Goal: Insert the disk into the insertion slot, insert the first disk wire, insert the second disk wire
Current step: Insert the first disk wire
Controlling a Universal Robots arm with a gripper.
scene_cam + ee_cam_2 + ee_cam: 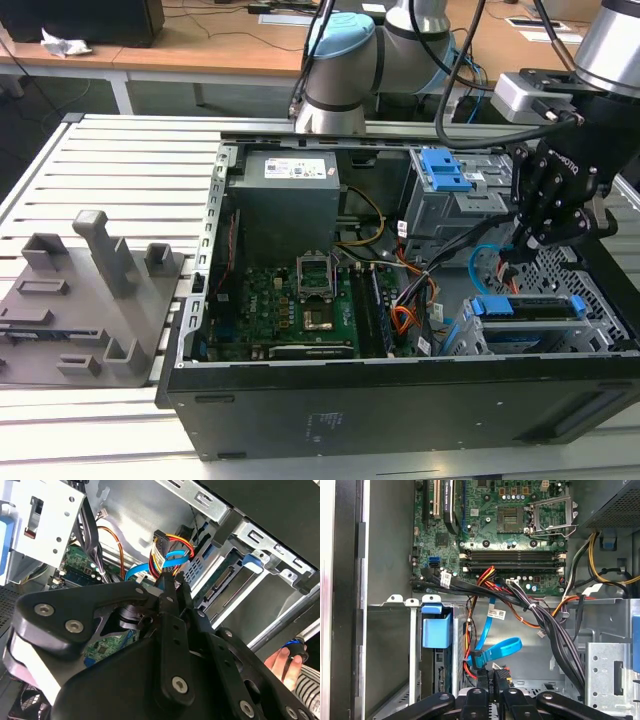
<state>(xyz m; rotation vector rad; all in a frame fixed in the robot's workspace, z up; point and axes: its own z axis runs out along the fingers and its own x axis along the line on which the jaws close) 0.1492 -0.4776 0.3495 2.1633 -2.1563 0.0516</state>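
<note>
My end effector (175, 587) pinches a wire plug (160, 547); the disk (525, 308) sits slotted at the exterior view's lower right

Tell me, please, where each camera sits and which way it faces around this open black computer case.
Exterior view: off the arm, high up, looking down into the open black steel computer case; the grey-and-blue robot arm and black gripper show.
Second wrist view: just behind the black gripper, facing the silver metal disk in its bright blue carrier; a person's hand shows.
First wrist view: behind the black gripper, looking over the green motherboard.
Both wrist views share the flat blue cable.
</note>
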